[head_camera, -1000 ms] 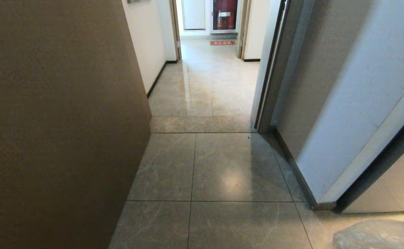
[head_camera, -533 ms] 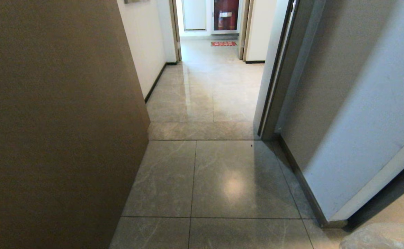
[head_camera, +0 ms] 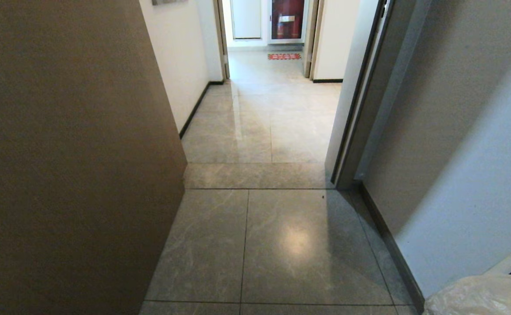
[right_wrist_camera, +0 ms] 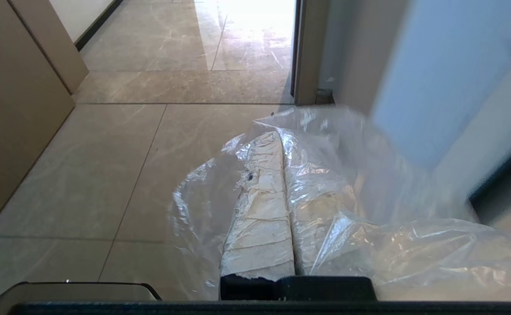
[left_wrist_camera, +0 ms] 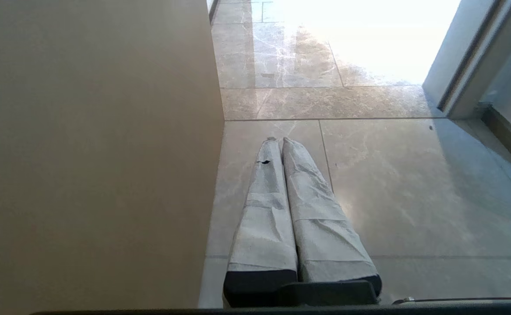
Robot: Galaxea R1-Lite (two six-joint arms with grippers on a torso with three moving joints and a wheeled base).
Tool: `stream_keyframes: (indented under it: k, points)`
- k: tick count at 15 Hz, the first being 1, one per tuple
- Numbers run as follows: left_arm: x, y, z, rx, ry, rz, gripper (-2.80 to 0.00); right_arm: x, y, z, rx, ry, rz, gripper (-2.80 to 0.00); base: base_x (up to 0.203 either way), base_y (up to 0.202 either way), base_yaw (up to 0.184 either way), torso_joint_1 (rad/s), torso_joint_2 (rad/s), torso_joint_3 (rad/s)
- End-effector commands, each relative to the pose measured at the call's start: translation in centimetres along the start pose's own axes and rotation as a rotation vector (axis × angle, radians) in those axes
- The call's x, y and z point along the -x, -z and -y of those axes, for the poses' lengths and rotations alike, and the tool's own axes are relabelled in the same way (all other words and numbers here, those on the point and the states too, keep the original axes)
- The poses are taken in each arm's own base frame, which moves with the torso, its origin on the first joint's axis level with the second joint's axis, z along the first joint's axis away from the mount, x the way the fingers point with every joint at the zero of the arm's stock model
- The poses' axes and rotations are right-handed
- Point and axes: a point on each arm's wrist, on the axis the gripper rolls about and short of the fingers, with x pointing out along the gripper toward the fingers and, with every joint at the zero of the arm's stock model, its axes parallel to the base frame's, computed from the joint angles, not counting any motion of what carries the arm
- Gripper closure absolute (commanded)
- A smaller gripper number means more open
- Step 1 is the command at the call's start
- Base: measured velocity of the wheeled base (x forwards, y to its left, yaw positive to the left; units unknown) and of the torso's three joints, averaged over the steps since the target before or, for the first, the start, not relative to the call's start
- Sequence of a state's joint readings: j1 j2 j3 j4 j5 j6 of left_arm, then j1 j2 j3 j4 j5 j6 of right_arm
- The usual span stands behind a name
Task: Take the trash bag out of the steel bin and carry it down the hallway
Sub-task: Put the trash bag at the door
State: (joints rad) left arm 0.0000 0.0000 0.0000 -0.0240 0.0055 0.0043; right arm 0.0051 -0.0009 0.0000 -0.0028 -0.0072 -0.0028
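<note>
My translucent whitish trash bag (right_wrist_camera: 369, 210), grey-beige veined floor tiles (head_camera: 281, 236), brown panel (head_camera: 62, 175), pale walls (head_camera: 465, 153), red patterned mat (head_camera: 284, 56), my white-wrapped fingers (left_wrist_camera: 277, 205).

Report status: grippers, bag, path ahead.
Right gripper shut on trash bag. Left gripper shut, empty. Hallway ahead, brown panel close on left, door frame on right.

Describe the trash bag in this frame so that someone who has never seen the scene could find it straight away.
Start from the hallway of grey-beige floor tiles, seen from the head. The trash bag sits in that view's bottom right corner, below the pale wall. Up close, it drapes over the right gripper, whose shut fingers pinch it; it is the only crinkled, see-through plastic among hard, flat surfaces.
</note>
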Motion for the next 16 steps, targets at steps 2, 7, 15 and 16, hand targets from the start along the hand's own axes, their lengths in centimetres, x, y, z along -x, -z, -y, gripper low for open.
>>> stream_keyframes:
  k: [2, 7, 15, 16]
  points:
    - [-0.07, 0.29, 0.0, 0.003, -0.001, -0.01, 0.0, -0.01, -0.01, 0.0, 0.0, -0.001, -0.001, 0.0, 0.065, 0.0, 0.002, -0.001, 0.0, -0.003]
    - [-0.07, 0.29, 0.0, 0.007, -0.001, -0.01, 0.0, -0.01, -0.01, 0.0, 0.0, 0.001, -0.001, 0.0, 0.0, 0.0, 0.0, 0.0, 0.0, 0.0]
    - [-0.07, 0.29, 0.0, 0.01, -0.001, -0.01, 0.0, -0.01, -0.01, 0.0, 0.0, 0.001, -0.001, 0.0, 0.0, 0.0, 0.0, 0.0, 0.0, 0.0]
    - [-0.08, 0.3, 0.0, 0.01, -0.001, -0.01, 0.0, -0.01, -0.01, 0.0, 0.0, -0.001, -0.001, 0.0, 0.0, 0.0, 0.0, 0.0, 0.0, 0.0]
